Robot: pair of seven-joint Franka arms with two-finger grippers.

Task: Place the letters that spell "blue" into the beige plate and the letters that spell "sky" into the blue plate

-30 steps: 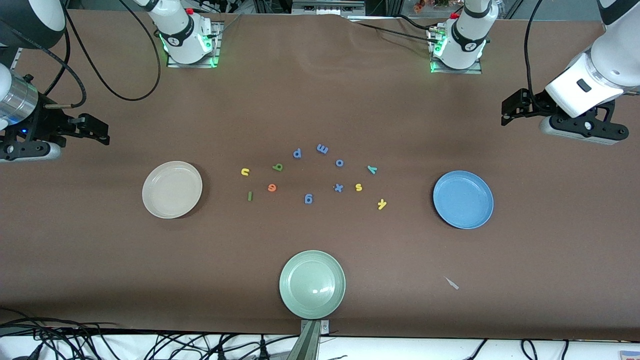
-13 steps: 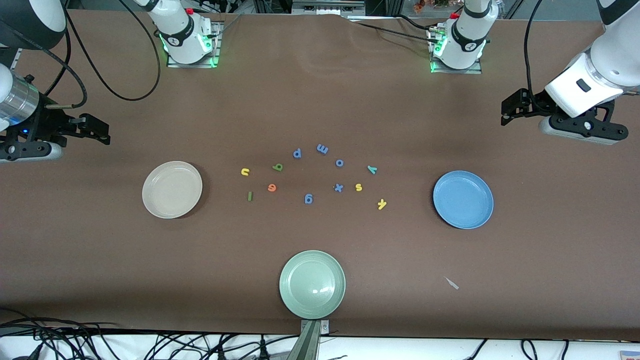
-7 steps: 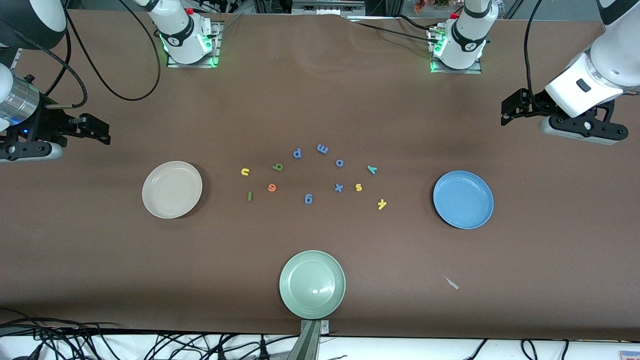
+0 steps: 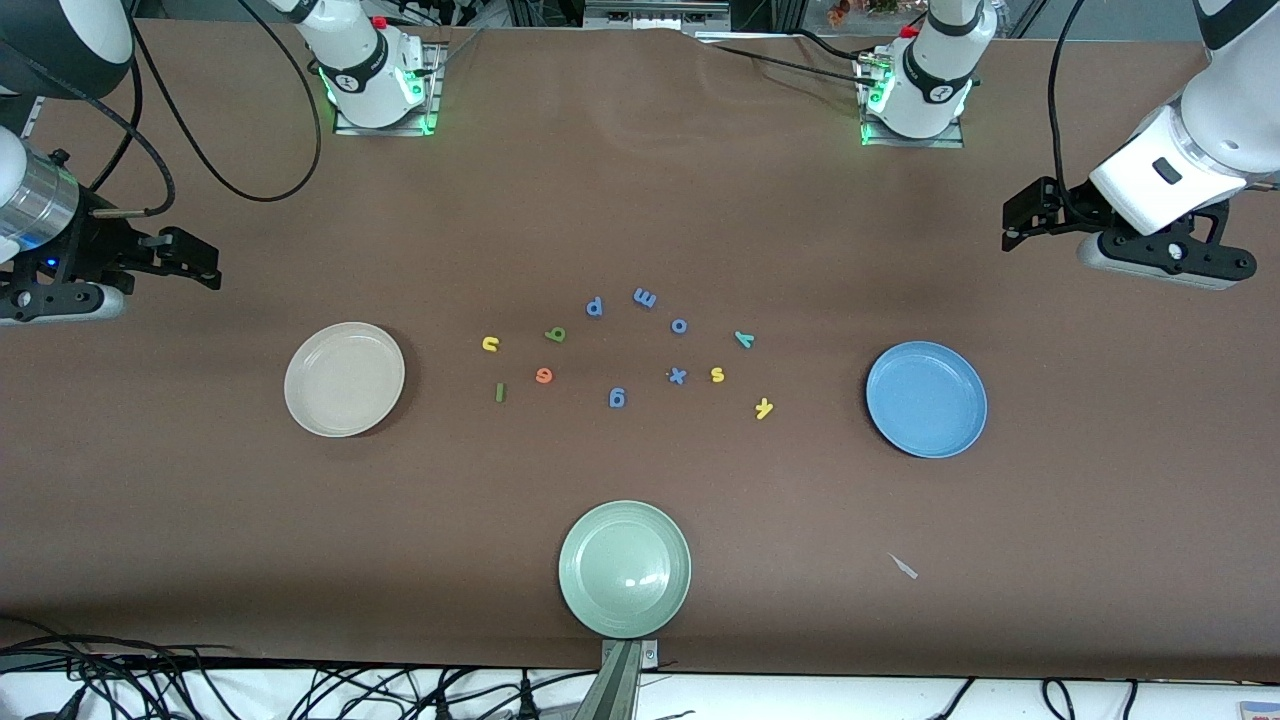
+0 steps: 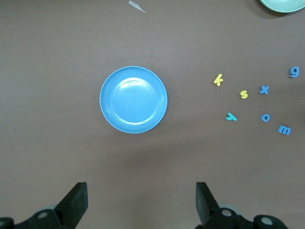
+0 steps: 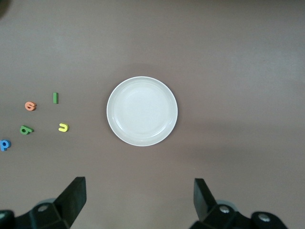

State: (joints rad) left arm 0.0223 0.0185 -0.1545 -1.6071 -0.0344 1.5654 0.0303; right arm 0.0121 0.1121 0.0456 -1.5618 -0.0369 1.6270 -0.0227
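The beige plate [image 4: 344, 379] lies empty toward the right arm's end of the table, and the blue plate [image 4: 926, 399] lies empty toward the left arm's end. Between them the letters are scattered: yellow u [image 4: 490, 344], olive b [image 4: 555, 335], orange e [image 4: 544, 376] and dark green l [image 4: 500, 393] nearer the beige plate; yellow s [image 4: 717, 375], yellow k [image 4: 764, 408] and teal y [image 4: 744, 339] nearer the blue plate. My left gripper [image 4: 1012, 228] [image 5: 141, 195] hangs open in the air beside the blue plate [image 5: 133, 99]. My right gripper [image 4: 205, 265] [image 6: 139, 193] hangs open beside the beige plate [image 6: 142, 110]. Both hold nothing.
Blue letters p [image 4: 594, 306], m [image 4: 645, 297], o [image 4: 679, 326], x [image 4: 677, 376] and g [image 4: 617, 398] lie among the others. A pale green plate [image 4: 624, 569] sits near the table's front edge. A small grey scrap [image 4: 904, 567] lies nearer the camera than the blue plate.
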